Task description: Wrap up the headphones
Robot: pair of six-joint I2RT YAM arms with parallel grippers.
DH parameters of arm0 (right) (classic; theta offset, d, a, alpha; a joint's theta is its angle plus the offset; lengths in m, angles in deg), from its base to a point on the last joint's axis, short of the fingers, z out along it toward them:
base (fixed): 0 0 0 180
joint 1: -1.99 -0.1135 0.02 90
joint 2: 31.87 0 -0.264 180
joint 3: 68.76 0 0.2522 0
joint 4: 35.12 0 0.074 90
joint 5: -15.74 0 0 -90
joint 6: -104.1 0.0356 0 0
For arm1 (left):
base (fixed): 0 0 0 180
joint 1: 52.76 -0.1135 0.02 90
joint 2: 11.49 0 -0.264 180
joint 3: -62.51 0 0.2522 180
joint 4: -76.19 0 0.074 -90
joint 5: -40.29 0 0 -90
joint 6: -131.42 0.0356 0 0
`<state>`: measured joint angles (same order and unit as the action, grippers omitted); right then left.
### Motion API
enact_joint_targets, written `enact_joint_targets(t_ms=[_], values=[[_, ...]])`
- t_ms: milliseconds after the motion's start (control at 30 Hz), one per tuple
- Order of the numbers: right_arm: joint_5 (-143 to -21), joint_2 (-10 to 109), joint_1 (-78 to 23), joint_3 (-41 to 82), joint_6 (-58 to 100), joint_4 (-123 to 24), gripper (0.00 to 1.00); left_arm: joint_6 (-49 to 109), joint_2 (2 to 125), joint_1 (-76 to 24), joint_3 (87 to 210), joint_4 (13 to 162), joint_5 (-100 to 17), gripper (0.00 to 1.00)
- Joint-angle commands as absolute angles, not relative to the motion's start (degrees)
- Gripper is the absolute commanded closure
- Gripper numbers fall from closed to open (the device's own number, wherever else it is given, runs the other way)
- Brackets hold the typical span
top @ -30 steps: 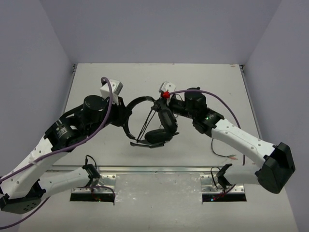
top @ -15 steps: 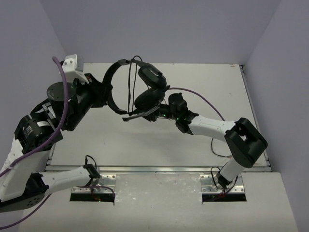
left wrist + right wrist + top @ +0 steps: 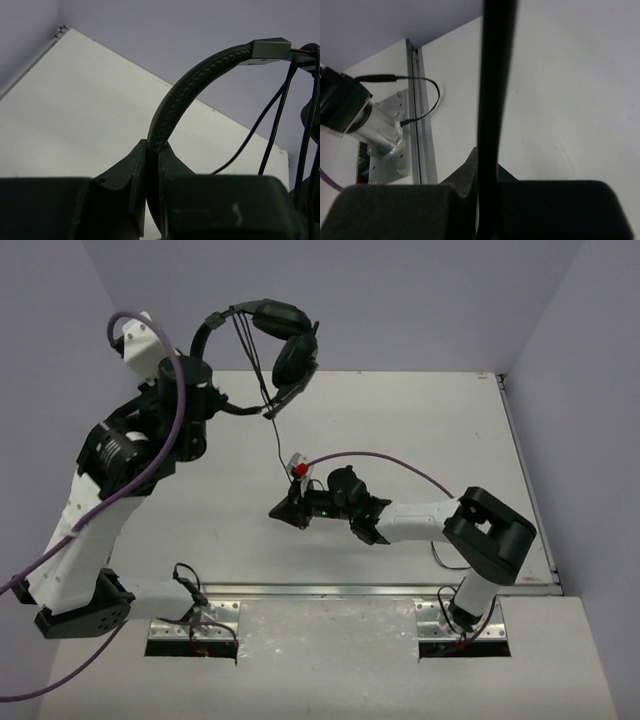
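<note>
The headphones [image 3: 292, 355] are off the bench [image 3: 400, 420], held high over its far left area. In the top view the headband [image 3: 215, 325] arcs upward and to the right. The two earcups [image 3: 280, 318] hang at its right end, one above the other. Several strands of thin black cable [image 3: 277, 440] cross the opening of the band. One strand drops from below the lower earcup toward the middle of the bench.

My left end effector [image 3: 151, 157] is closed on the headband. In the left wrist view the ribbed band sits pinched between both fingers and curves up and right from the grip.

My right end effector [image 3: 487, 172] is low, a short way above the bench surface near its centre. It is closed on the cable. In the right wrist view the cable runs straight up the frame from between the two fingers, with no visible gap beside it.

The two end effectors are well apart, joined only by the hanging strand.
</note>
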<state>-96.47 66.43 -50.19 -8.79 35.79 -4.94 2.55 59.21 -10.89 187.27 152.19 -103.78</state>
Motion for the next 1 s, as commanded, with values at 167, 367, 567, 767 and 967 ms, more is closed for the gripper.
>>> enact_joint_targets(t_ms=[167, 367, 567, 767, 967], values=[[-87.02, 54.71, -59.52, -15.37, 33.79, -7.21, 0.98, -2.35, 68.31, -23.67, 187.55, 147.43, -106.13, 1.0], [-82.0, 45.31, -65.5, -13.0, 25.46, -21.88, 0.99, -2.88, 68.32, -27.61, 175.0, 142.17, -110.09, 1.0], [-78.3, 37.57, -67.36, -5.19, 16.41, -42.16, 0.98, -5.67, 66.12, -30.17, 156.37, 133.82, -102.29, 1.0], [-74.7, 38.43, -64.2, 7.61, 4.71, -60.96, 0.99, -4.81, 62.69, -28.07, 136.86, 117.12, -93.57, 1.0], [-70.48, 41.95, -62.26, 21.27, -1.98, -72.34, 0.99, -4.02, 63.39, -24.99, 132.18, 114.21, -93.84, 1.0]])
